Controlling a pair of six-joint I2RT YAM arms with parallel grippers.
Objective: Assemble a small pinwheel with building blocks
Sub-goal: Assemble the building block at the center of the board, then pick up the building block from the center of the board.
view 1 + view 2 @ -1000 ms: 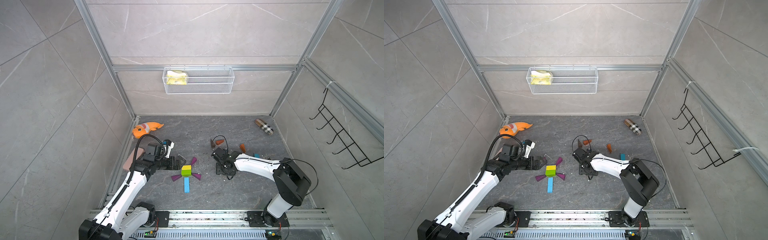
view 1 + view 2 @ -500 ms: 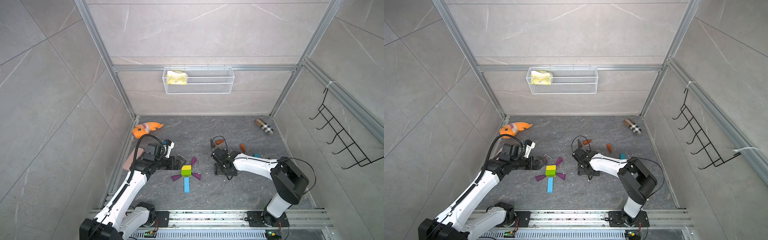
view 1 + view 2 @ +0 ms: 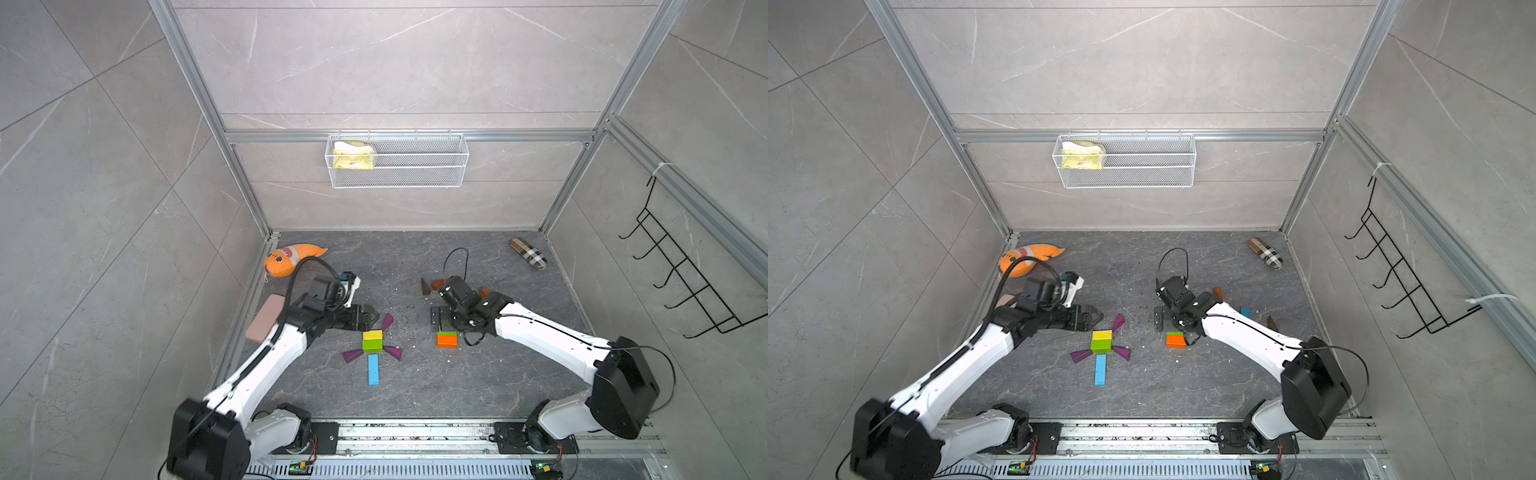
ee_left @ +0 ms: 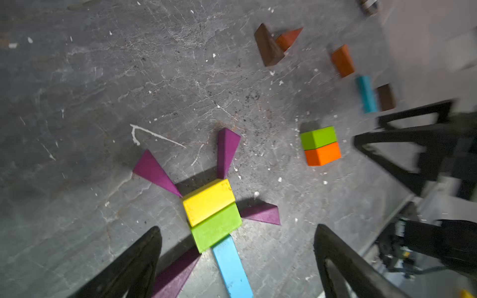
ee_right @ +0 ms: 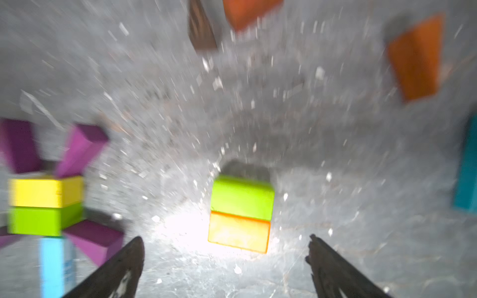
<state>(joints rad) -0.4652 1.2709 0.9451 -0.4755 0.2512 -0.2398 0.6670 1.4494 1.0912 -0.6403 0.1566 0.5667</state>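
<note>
On the dark grey stone floor (image 3: 395,257) lies the part-built pinwheel. A yellow rectangular brick (image 3: 372,335) and a green rectangular brick (image 3: 372,345) sit with long sides touching, their long axes running side to side across the floor. A long light-blue bar (image 3: 373,369) butts against the green brick, its long axis pointing straight toward the metal rail (image 3: 415,432) at the robot's base. Four purple triangular wedges (image 4: 227,152) fan out from the two bricks, thin tips inward and wide ends outward. The left gripper (image 4: 237,228) hovers over this cluster with its jaws spread wide, holding nothing. To the right, apart from the cluster, a second green brick (image 4: 318,137) touches an orange brick (image 4: 322,157) along their long sides. The right gripper (image 5: 225,240) hangs just above that pair, jaws spread and empty. Farther back lie a brown wedge (image 4: 268,46), orange wedges (image 4: 342,60) and another light-blue bar (image 4: 366,94).
</note>
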